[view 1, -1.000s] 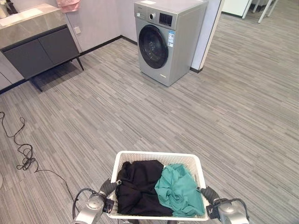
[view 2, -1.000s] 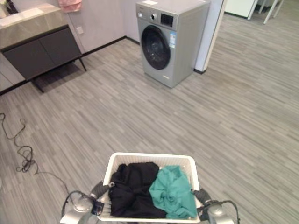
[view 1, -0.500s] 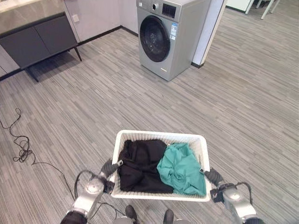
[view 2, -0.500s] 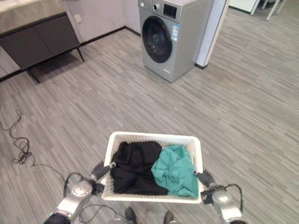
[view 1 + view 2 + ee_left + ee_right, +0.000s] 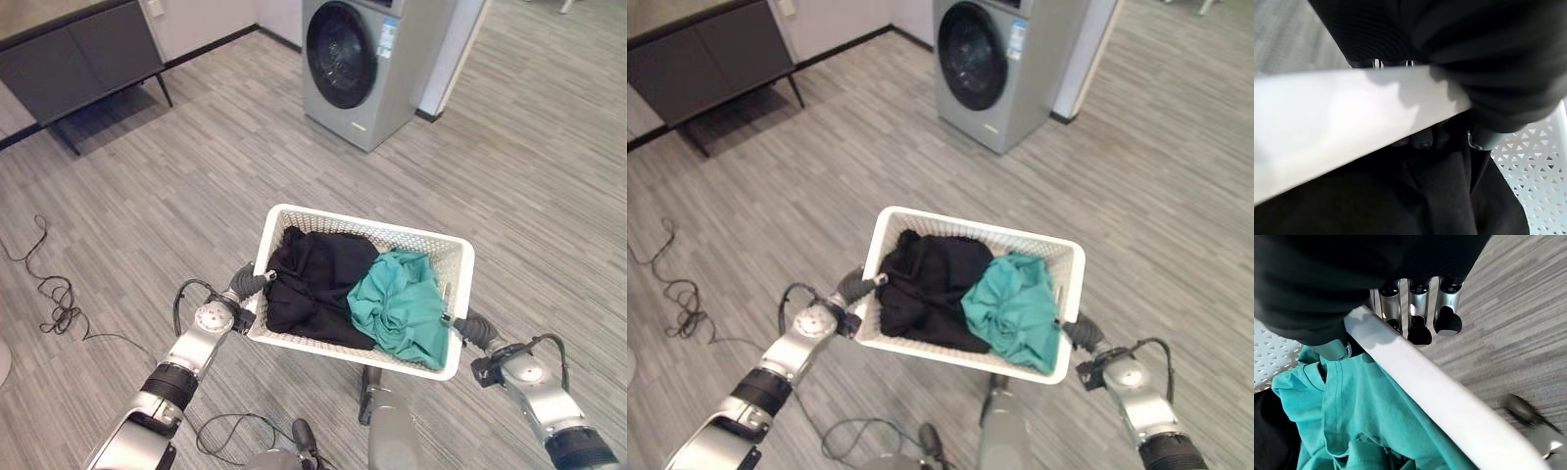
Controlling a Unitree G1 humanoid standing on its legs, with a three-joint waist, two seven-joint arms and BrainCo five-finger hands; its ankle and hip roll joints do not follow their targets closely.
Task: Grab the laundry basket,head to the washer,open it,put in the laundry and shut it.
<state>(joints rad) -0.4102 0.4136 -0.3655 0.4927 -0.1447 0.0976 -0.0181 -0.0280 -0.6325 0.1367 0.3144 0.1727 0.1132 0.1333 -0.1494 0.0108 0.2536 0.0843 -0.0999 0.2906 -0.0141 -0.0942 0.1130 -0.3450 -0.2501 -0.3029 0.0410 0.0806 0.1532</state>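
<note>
We see the grey washer [image 5: 362,69] at twelve o'clock on the wood-grain floor [image 5: 196,186], its round door closed, with a dark cabinet [image 5: 78,59] at ten o'clock. Well short of it, we carry the white laundry basket [image 5: 294,217] off the floor, holding a black garment [image 5: 318,284] beside a teal one [image 5: 402,308]. Our left hand [image 5: 248,283] clamps the basket's nine o'clock rim; our right hand [image 5: 468,328] curls its fingers [image 5: 1419,331] over the three o'clock rim.
</note>
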